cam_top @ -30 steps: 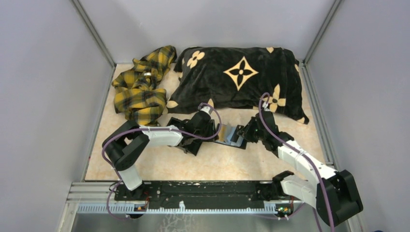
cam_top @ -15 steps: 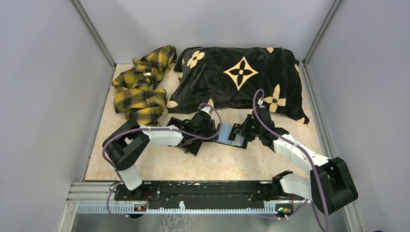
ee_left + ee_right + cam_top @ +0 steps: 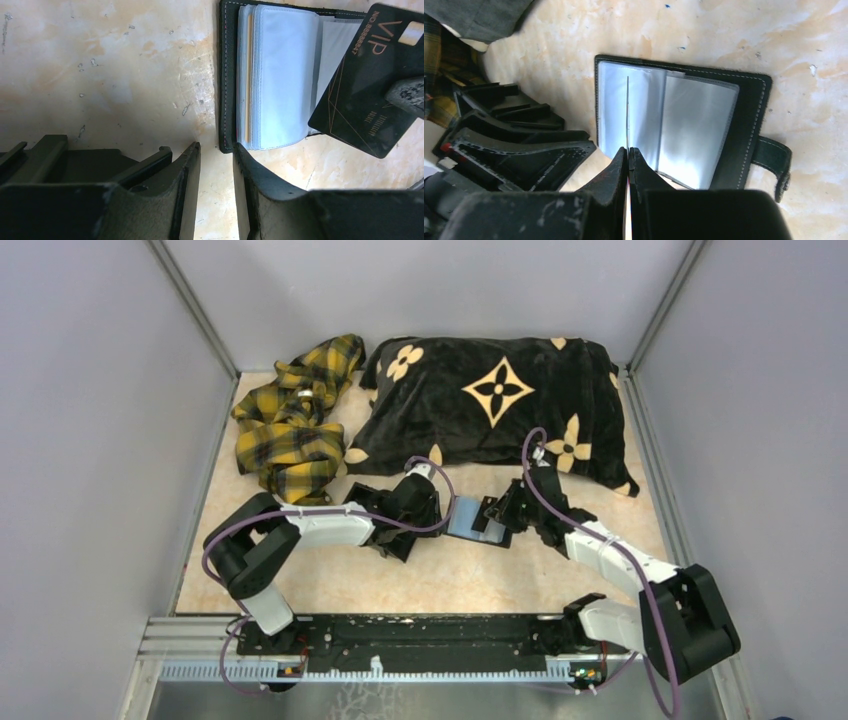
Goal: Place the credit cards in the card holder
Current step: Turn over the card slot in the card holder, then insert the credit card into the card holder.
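The card holder (image 3: 468, 518) lies open on the table between my two grippers, its clear bluish sleeves (image 3: 280, 75) fanned up from the black cover (image 3: 751, 115). My right gripper (image 3: 498, 514) is shut on a black credit card marked VIP (image 3: 370, 80). The card hangs tilted over the holder's right page. In the right wrist view it shows edge-on as a thin line (image 3: 628, 110) above the sleeves, pinched at my right gripper (image 3: 629, 150). My left gripper (image 3: 216, 147) is open at the holder's near left corner, one fingertip (image 3: 240, 152) against the cover, with bare table between the fingers.
A black pillow with tan flower marks (image 3: 490, 400) lies along the back. A yellow plaid cloth (image 3: 290, 425) is bunched at the back left. Grey walls close in both sides. The holder's strap (image 3: 774, 160) sticks out on the table.
My right gripper has moved slightly left with the card, still over the holder's open pages. The left arm has barely shifted.
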Robot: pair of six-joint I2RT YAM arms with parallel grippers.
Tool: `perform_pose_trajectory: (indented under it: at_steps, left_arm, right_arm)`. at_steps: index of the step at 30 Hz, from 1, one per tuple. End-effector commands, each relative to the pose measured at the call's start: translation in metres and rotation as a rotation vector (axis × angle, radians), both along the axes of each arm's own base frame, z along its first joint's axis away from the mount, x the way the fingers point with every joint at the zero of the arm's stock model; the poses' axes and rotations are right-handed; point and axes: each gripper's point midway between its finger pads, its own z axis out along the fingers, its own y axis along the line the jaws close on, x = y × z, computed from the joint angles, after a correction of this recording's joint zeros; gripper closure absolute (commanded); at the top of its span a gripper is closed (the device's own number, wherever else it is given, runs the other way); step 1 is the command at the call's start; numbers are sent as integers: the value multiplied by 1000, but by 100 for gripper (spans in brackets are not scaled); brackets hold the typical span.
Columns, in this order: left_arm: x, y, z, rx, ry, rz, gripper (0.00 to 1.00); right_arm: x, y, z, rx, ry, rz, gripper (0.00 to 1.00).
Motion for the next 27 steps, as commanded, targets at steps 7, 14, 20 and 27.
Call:
perform_pose_trajectory:
  at_steps: [7, 14, 20, 27]
  left_arm:
    - [-14, 30, -32, 170, 55, 13, 62]
    - [-14, 29, -36, 186, 59, 10, 62]
    - [-14, 28, -39, 205, 62, 5, 63]
    - [-14, 29, -42, 220, 60, 3, 63]
  right_arm:
    - [4, -13, -11, -3, -35, -17, 100]
    - [3, -14, -19, 33, -29, -1, 100]
    - [1, -10, -31, 75, -6, 23, 100]
    - [-3, -4, -39, 127, 12, 44, 100]
